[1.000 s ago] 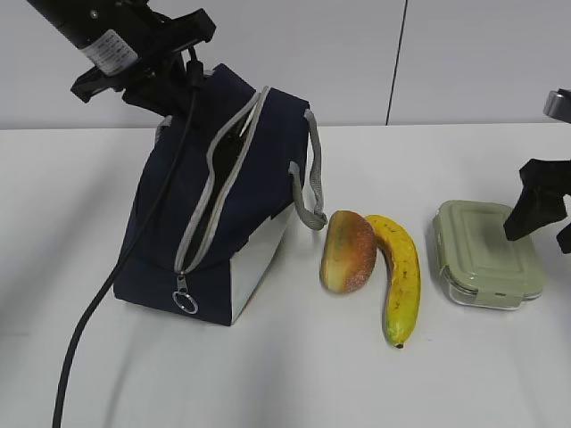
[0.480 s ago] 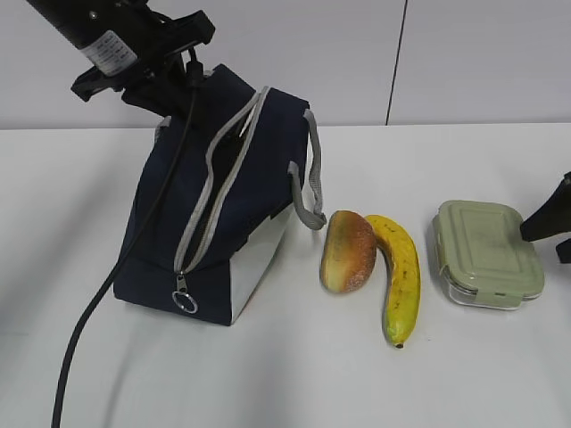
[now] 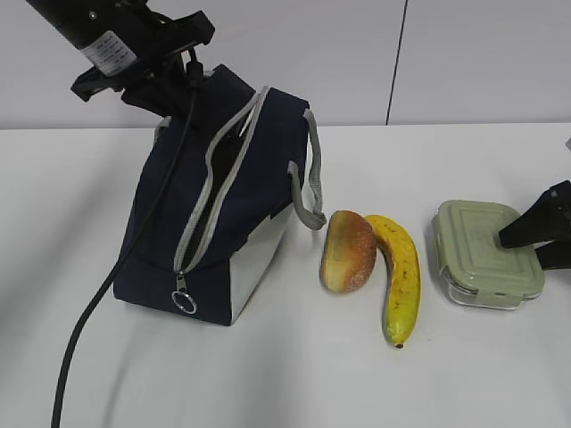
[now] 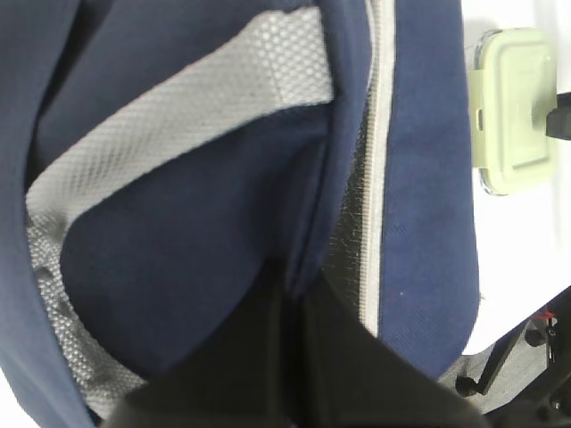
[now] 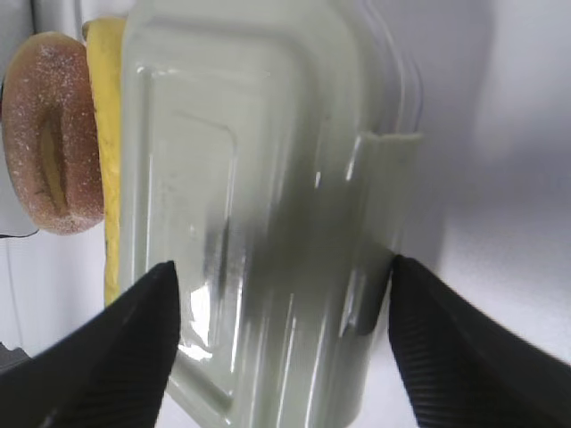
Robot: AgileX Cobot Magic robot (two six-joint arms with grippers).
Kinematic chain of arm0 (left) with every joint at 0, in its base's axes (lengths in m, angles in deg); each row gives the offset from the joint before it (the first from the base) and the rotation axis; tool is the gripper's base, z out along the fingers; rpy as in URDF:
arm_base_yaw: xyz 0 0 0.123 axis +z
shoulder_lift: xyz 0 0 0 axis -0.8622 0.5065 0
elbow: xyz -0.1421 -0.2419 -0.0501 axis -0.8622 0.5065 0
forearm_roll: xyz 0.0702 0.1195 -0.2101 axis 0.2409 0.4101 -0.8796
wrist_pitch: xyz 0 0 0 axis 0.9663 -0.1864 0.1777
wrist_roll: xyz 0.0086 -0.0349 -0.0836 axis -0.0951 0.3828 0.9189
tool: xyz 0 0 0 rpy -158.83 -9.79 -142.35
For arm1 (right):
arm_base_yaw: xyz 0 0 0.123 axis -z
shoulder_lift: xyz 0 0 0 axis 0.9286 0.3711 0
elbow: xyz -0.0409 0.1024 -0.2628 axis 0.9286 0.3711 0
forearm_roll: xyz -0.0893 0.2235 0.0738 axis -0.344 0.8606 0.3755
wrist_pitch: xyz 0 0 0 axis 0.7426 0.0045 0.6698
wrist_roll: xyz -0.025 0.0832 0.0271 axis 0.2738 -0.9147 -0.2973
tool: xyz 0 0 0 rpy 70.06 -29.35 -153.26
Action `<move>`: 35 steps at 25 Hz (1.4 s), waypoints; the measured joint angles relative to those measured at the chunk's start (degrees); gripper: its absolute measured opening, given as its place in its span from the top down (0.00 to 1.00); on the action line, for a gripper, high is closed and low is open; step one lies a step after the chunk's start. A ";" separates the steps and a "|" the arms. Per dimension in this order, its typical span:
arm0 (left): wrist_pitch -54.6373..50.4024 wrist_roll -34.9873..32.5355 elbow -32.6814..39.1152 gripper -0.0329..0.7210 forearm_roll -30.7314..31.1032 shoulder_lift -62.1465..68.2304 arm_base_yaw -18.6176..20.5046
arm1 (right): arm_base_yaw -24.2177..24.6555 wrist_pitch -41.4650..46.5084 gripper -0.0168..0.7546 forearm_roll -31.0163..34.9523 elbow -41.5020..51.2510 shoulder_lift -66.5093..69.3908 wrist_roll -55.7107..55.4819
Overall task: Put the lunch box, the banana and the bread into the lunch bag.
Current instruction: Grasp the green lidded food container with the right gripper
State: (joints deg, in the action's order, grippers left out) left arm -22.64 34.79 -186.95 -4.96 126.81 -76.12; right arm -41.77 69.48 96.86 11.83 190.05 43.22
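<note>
The navy lunch bag [image 3: 223, 223] stands at the left with its grey zipper open. My left gripper [image 3: 178, 89] is shut on the bag's top rear fabric; in the left wrist view its jaws [image 4: 299, 312] pinch a navy fold. The bread [image 3: 348, 251] and the banana [image 3: 401, 272] lie side by side right of the bag. The lunch box [image 3: 482, 250] with its sage-green lid sits further right. My right gripper [image 3: 526, 242] is open low over its right end. In the right wrist view the fingers hang over the box's lid, gripper [image 5: 284, 294].
A black cable [image 3: 98, 303] hangs from the left arm in front of the bag. The zipper's metal ring pull [image 3: 185, 303] hangs at the bag's front end. A grey strap handle [image 3: 310, 192] hangs towards the bread. The table is white.
My right gripper has come down and moved left to the lunch box's right end. The left gripper, bag, bread and banana have not moved.
</note>
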 joint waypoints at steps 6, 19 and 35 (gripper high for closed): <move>-0.06 -0.05 0.00 0.96 0.05 0.00 0.00 | 0.00 0.14 0.28 0.10 -0.09 0.18 0.54; -0.40 -0.05 0.00 0.96 0.05 0.00 0.00 | 0.00 1.29 0.33 0.59 -0.27 2.42 0.30; -0.44 -0.05 0.00 0.96 0.05 0.00 0.00 | 0.00 3.66 0.49 2.44 -0.50 2.42 0.77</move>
State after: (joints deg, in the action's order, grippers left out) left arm -23.08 34.75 -186.95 -4.91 126.81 -76.12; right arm -41.77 73.14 99.30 11.33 192.48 43.99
